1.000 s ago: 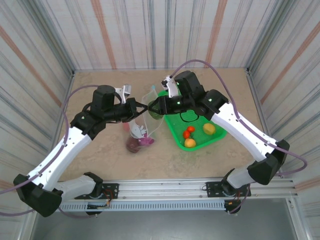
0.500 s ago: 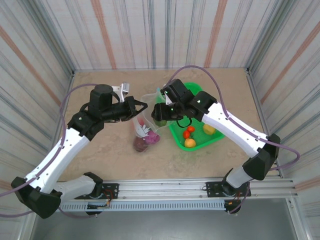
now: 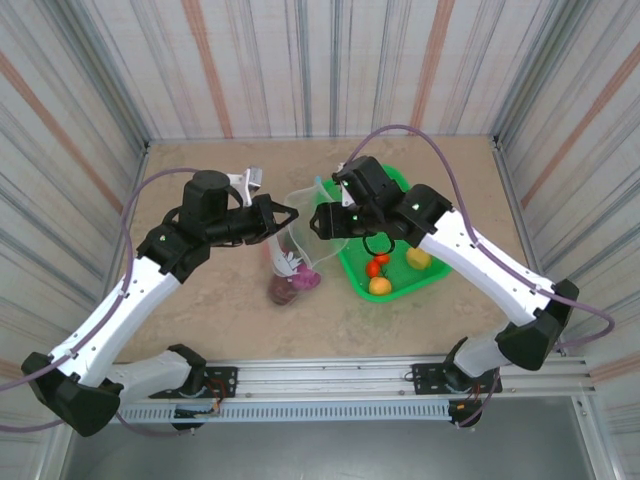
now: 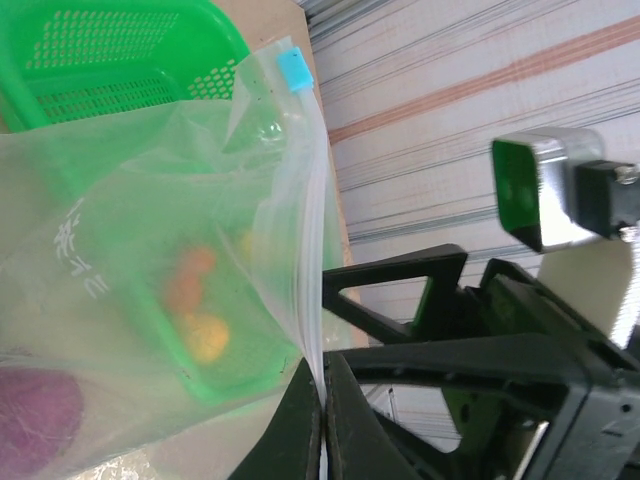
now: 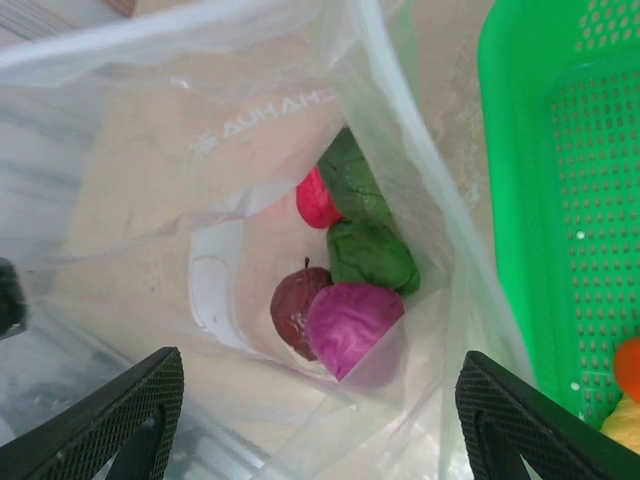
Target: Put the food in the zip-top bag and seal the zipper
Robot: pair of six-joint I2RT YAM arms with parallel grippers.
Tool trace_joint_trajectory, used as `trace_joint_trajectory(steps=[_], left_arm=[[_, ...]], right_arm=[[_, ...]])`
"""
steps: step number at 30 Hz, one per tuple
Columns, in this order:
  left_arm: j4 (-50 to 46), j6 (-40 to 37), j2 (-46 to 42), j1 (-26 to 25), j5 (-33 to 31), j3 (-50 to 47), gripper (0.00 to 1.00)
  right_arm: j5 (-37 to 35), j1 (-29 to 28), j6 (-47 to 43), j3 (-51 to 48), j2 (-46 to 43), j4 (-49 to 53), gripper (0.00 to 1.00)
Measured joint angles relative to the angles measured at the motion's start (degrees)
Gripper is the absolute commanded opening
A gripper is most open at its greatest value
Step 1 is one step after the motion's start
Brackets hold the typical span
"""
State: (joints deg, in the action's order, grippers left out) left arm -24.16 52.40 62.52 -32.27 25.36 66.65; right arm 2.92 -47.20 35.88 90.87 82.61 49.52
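Fingers [image 4: 285, 440] of the left gripper [image 3: 288, 212] are pressed together on the upper edge of the bag [image 3: 303, 232], directly on the zipper [image 4: 312, 260]. A small blue tab [image 4: 295, 70] sits at the far end of that strip. From my station I see the bag hanging from this one grip between the two arms, with its mouth up and open.

The right gripper [image 5: 320, 410] hovers above the open mouth. Its fingers [image 5: 140, 410] stand wide apart, one at each side of the wrist view, and they grip nothing.

Looking down into the bag through the right wrist camera, I count five pieces of food at the bottom: a maroon piece [image 5: 293, 305], a purple piece [image 5: 352, 322] touching it, two green pieces [image 5: 367, 256] above them, and a pink piece [image 5: 316, 202] beside the upper green one. In the top view the loaded lower end of the bag reaches down to the table [image 3: 200, 300]; I cannot tell if it rests there.

The basket [image 3: 402, 275] stands just to the right of the bag. In its near corner lie small red-orange pieces [image 3: 376, 264] and two yellow pieces [image 3: 418, 258], close together.
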Motion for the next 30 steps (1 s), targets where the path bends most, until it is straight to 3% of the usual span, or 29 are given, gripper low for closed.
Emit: trace_joint_trajectory(steps=[12,22,30], left_arm=[[-4.81,-1.44,-0.7,0.0,-2.08,0.79,0.0],[-11.04,-6.88,0.55,0.0,-2.93,4.33,0.0],[-13.27,-9.42,1.07,0.37,-2.86,4.96,0.0]], right_arm=[[-0.39,17.05,-0.92,-5.05,-13.14,4.31,0.66],[1.81,18.84,-2.03,-17.64,-5.88,9.68,0.63],[3.56,17.79,-5.16,-19.43,0.48,11.41,0.65]])
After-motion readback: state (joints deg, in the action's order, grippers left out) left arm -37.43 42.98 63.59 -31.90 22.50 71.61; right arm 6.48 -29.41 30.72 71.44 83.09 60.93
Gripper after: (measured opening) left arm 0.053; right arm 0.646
